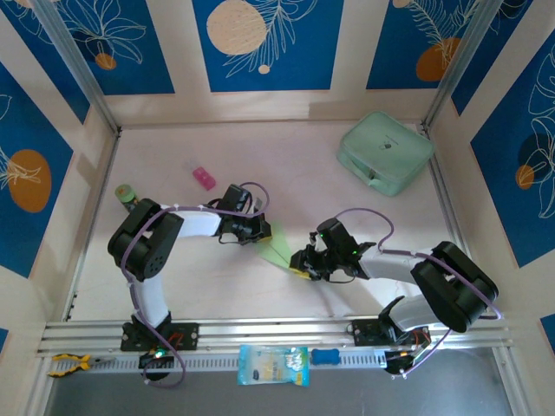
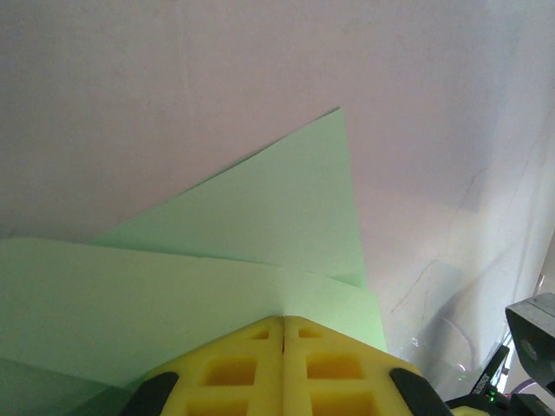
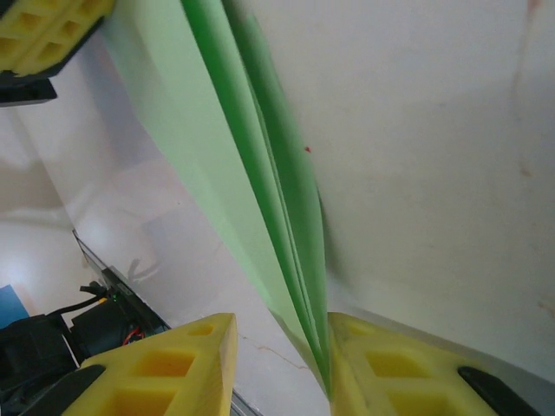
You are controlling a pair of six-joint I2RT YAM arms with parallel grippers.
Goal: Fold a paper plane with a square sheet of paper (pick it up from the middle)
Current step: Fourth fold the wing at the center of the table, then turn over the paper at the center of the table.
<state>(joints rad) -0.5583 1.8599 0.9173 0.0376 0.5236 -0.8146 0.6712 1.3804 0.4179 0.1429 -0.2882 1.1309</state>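
Two arms stand at the near edge of the table (image 1: 303, 165), each ending in one gripper with yellow padded fingers.

From left to right, the top view shows:
- one pair of yellow-handled pliers (image 1: 68, 364) on the near rail (image 1: 260, 330);
- one small green-capped bottle (image 1: 127, 192) by the left wall;
- one small pink item (image 1: 204, 178) on the far-left part of the table;
- the left gripper (image 1: 260, 232);
- one pale-green paper plane (image 1: 279, 250);
- one blue-and-white packet (image 1: 271, 364) on the rail;
- the right gripper (image 1: 303, 260);
- one small blue item (image 1: 325, 355) just right of the packet;
- one mint case (image 1: 386, 152) in the far-right corner.

The paper plane lies near the middle of the table, between the two grippers. It is folded into several layers with a pointed tip.

In the left wrist view, the left gripper (image 2: 283, 334) is clenched, its two pads pressed together along a thin seam. The paper plane (image 2: 277, 208) spreads out from under them in two overlapping flaps. It appears pinched there.

In the right wrist view, the paper plane (image 3: 260, 173) is seen edge-on. It runs from a left-gripper pad (image 3: 43, 26) down to the right gripper (image 3: 279, 347). The right gripper's fingers stand apart. The folded edge rests against the inner face of one finger (image 3: 390, 373), and the other finger is clear of the paper.

The mint case is the only container. Its lid is closed, so its contents cannot be told.
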